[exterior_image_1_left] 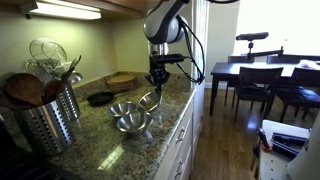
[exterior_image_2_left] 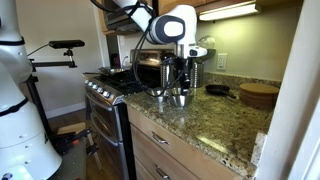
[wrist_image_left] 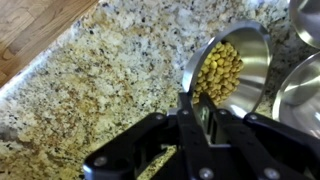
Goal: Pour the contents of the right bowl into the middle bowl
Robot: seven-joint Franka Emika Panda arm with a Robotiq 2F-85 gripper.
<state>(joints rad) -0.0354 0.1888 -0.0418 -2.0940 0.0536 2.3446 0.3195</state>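
My gripper (wrist_image_left: pixel 197 108) is shut on the rim of a steel bowl (wrist_image_left: pixel 250 55) and holds it tilted over the granite counter. Yellow kernels (wrist_image_left: pixel 218 70) are piled against the bowl's lower side. A second steel bowl (wrist_image_left: pixel 300 95) lies just right of it, and a third (wrist_image_left: pixel 305 15) shows at the top right corner. In an exterior view the gripper (exterior_image_1_left: pixel 158 82) hangs over the held bowl (exterior_image_1_left: pixel 148 100), with two more bowls (exterior_image_1_left: pixel 123 108) (exterior_image_1_left: pixel 131 123) beside it. In an exterior view the gripper (exterior_image_2_left: pixel 180 82) is above the bowls (exterior_image_2_left: pixel 181 98).
A steel utensil holder (exterior_image_1_left: pixel 50 115), a black pan (exterior_image_1_left: pixel 100 98) and a wooden board (exterior_image_1_left: pixel 122 78) stand on the counter. A stove (exterior_image_2_left: pixel 108 88) adjoins the counter, and a round wooden board (exterior_image_2_left: pixel 260 93) lies further along. A dining table with chairs (exterior_image_1_left: pixel 260 75) stands beyond the counter edge.
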